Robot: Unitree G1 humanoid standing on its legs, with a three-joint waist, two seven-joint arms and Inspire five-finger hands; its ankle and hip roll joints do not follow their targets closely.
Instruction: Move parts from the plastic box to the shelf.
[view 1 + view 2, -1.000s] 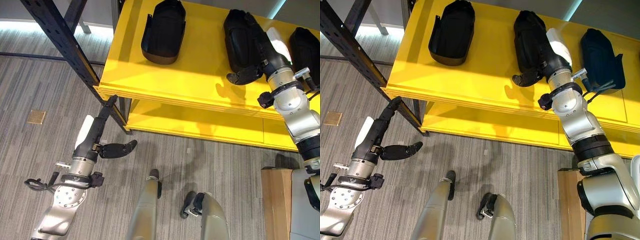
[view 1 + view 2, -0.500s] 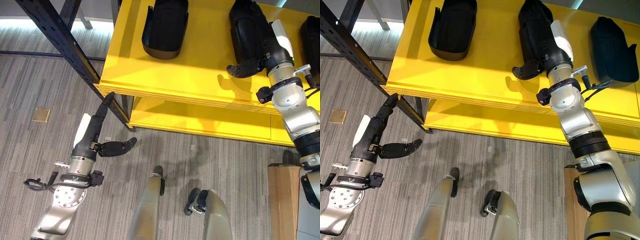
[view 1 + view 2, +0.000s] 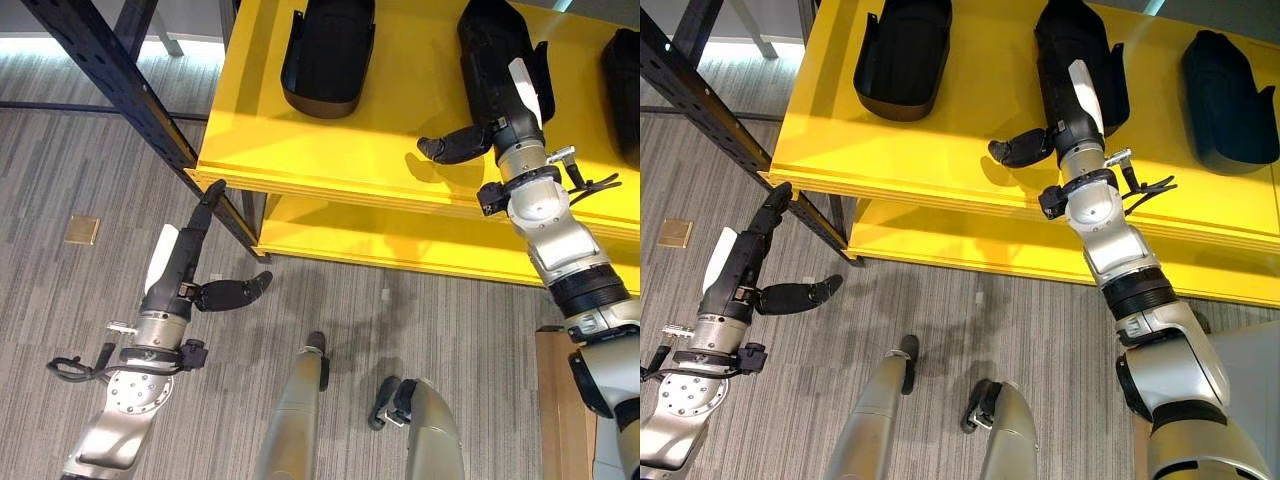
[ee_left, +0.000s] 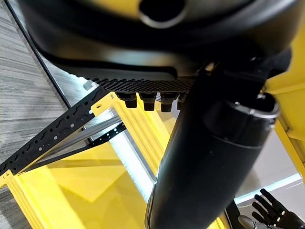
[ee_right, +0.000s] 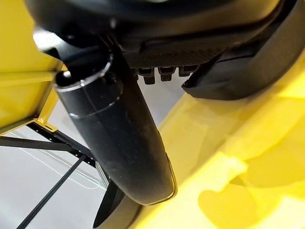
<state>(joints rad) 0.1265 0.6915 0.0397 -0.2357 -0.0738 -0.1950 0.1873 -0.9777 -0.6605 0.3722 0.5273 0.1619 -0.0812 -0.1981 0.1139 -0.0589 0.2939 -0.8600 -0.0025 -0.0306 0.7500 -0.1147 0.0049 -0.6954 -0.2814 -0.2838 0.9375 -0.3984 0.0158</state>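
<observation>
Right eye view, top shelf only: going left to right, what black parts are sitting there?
Left black part → middle black part, with the right hand just in front of it → right black part, all on the yellow shelf.

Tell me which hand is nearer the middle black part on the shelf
Right. The right hand lies against the near end of the middle black part; the left hand is held level at about the top shelf's height, beside the shelf.
</observation>
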